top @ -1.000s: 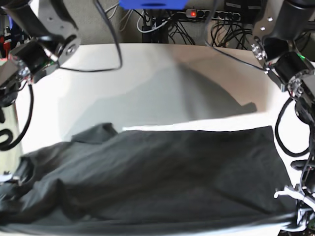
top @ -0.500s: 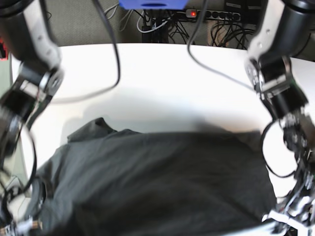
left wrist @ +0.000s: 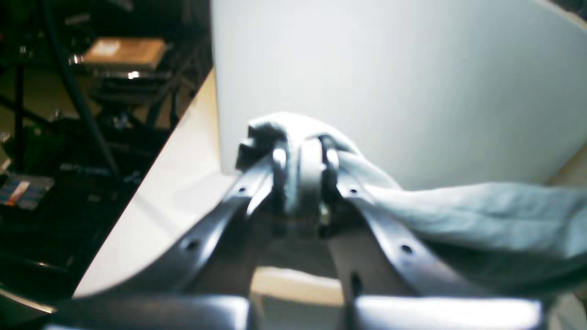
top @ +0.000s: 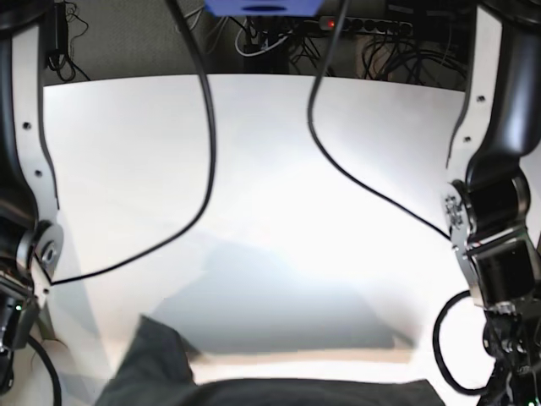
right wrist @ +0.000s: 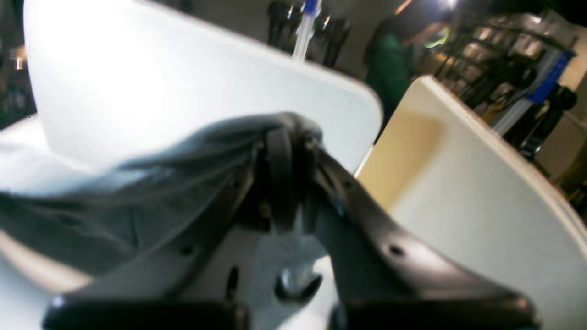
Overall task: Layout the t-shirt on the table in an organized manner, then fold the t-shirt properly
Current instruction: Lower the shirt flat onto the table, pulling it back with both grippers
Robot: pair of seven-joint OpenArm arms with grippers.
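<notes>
T-shirt point(top: 254, 391) hangs stretched between both arms — likely to spread it flat over the table point(top: 270, 169). Left gripper point(left wrist: 305, 160) and right gripper point(right wrist: 284, 146) each pinch a bunched edge.

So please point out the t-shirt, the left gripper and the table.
t-shirt point(left wrist: 481, 211), left wrist view, stretched fabric.
left gripper point(left wrist: 305, 160), left wrist view, between the shut fingertips.
table point(top: 279, 169), base view, bare white top.

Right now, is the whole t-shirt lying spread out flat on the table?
No: in the base view only the t-shirt top edge shows at the table's near edge, hanging above its own shadow.
</notes>
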